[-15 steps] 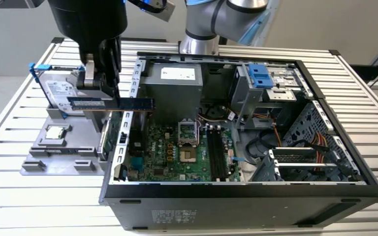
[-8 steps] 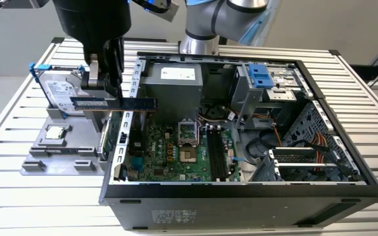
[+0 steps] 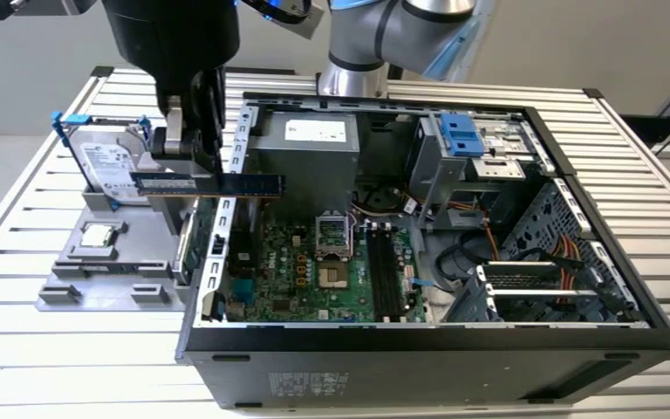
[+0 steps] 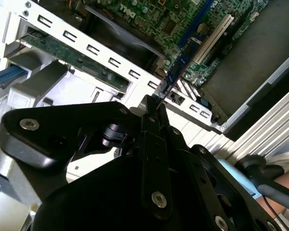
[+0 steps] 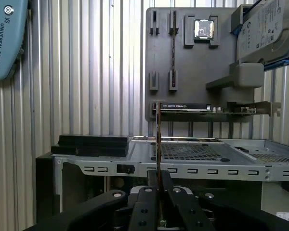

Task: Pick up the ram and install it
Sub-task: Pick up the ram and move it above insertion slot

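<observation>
1. Exterior view:
   - The black end effector [image 3: 199, 168] is clamped tight on the ram [image 3: 242, 185], a long, narrow green-blue circuit-board stick with black chips.
   - The stick is held level in the air, crossing the slotted pale metal wall [image 3: 240, 131] of the open black computer case [image 3: 428, 375] at the exterior view's left.
   - It is well apart from the black memory slots [image 3: 384, 271] on the green motherboard [image 3: 300, 271].
   - Further to the exterior view's left, a grey plastic fixture plate [image 3: 102, 284] sits on the slatted aluminium surface [image 3: 32, 367].
   - The plate carries a silver hard drive [image 3: 108, 166] standing on edge and a small square silver processor chip [image 3: 100, 234] lying flat.

2. Second wrist view:
   - The end effector [image 4: 152, 103] has its fingers pressed together on the ram [image 4: 169, 77], which is seen edge-on and sticks straight out from the tips.
   - Beyond it are the slotted pale metal wall [image 4: 101, 50] and the motherboard [image 4: 159, 24].

3. First wrist view:
   - The end effector [image 5: 159, 185] is closed on the ram [image 5: 158, 144], which shows as a thin edge-on line.
   - Past the stick is the slotted pale metal wall [image 5: 207, 169], then the fixture plate [image 5: 192, 62] with the processor chip [image 5: 203, 29] and the hard drive [image 5: 265, 29].
   - A green expansion card with a metal bracket [image 5: 207, 109] sits at the plate's edge nearest the case.
</observation>
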You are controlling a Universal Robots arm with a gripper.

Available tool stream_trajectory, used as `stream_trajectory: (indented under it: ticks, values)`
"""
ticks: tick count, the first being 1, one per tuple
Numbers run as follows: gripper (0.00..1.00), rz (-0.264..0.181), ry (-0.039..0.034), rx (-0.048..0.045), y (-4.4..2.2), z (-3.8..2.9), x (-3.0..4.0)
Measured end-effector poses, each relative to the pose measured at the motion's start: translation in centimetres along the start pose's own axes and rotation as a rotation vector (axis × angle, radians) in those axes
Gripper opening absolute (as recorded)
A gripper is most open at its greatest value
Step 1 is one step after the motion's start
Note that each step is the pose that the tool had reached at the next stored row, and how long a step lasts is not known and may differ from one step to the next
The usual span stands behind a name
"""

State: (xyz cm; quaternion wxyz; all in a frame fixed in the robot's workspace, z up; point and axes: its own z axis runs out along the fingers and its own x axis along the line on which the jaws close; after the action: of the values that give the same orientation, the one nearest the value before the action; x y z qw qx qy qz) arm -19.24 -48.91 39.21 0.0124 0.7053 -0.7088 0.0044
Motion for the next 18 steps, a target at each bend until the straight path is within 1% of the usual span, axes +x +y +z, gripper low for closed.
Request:
stream_trajectory:
  ticks: [18]
  values:
    - [0.00, 0.000, 0.0000, -0.0006, -1.07, -0.01, 0.00]
